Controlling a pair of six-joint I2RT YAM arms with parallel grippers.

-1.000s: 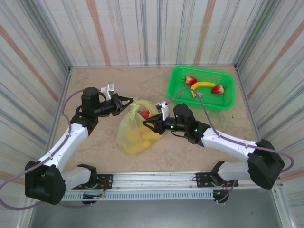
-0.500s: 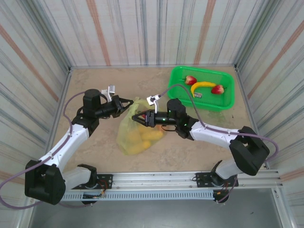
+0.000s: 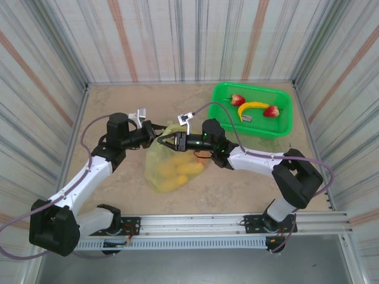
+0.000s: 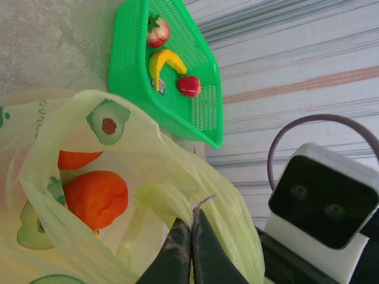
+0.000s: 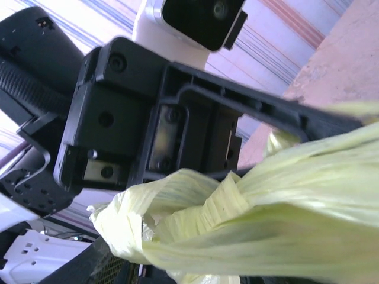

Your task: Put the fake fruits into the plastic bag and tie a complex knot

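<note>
Both arms reach inward; left pincer [image 4: 190, 236] shut, right pincer [image 3: 166, 141] facing it closely

Tabletop [image 3: 118, 103], far-left and centre-back: bare, with open passage up to the striped walls [image 3: 177, 41]. Far-right corner is taken by the green basket [image 3: 214, 105], set close to the right wall. Mid-tabletop is blocked: the plastic bag [image 3: 169, 171] is slumped there, with the left end effector [image 3: 157, 134] and right end effector [image 3: 163, 141] nose to nose at its top and hardly a gap between them. The right arm [image 3: 260, 161] stretches raised over the near-right ground, barring the approach from the front to the basket. An open strip runs between the bag and the near rail [image 3: 195, 222].
</note>
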